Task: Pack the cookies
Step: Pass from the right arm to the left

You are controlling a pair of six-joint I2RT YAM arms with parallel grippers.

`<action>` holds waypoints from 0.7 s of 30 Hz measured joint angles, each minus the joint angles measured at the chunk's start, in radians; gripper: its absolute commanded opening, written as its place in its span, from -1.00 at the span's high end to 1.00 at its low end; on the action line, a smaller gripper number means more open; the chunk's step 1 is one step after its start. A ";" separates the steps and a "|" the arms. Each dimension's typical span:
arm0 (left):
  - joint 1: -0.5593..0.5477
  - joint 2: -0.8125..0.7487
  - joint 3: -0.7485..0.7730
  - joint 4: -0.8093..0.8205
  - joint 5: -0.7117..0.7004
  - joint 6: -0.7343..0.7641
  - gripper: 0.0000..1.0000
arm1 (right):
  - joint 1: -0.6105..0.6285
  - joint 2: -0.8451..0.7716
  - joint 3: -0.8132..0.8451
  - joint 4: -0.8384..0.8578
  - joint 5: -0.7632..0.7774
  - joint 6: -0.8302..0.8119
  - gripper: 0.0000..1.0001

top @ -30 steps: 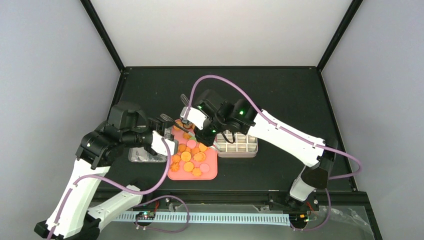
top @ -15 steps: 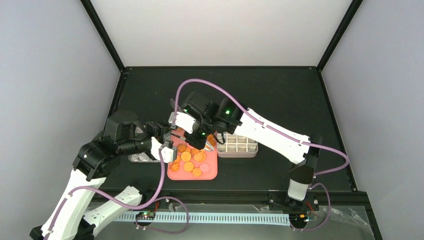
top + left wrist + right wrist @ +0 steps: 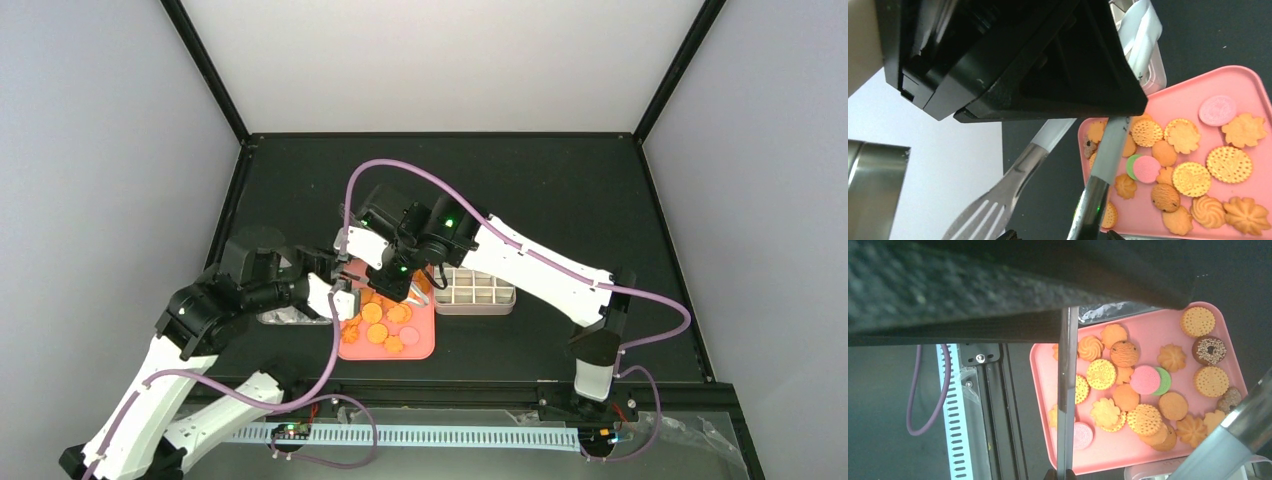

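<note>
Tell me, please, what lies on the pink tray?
Cookies lie loose on the pink tray: mostly golden rounds and flower shapes, one sprinkled brown ring, a pink cookie overlapping a green one. A metal tong arm hides a strip of them.

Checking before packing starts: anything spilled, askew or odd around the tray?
Nothing stands out. All visible cookies sit on the pink tray, none off it. They lie in a loose jumble, some overlapping, like the pink cookie half over a green cookie.
</note>
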 measured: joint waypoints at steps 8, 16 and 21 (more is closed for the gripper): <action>-0.061 -0.054 -0.110 0.106 -0.051 0.034 0.28 | 0.007 0.031 0.076 0.052 -0.071 0.039 0.98; -0.071 -0.126 -0.183 0.174 -0.079 0.099 0.26 | 0.009 0.039 0.090 0.106 -0.104 0.069 0.98; -0.071 -0.160 -0.212 0.227 -0.103 0.138 0.52 | 0.000 0.038 0.084 0.122 -0.119 0.075 0.98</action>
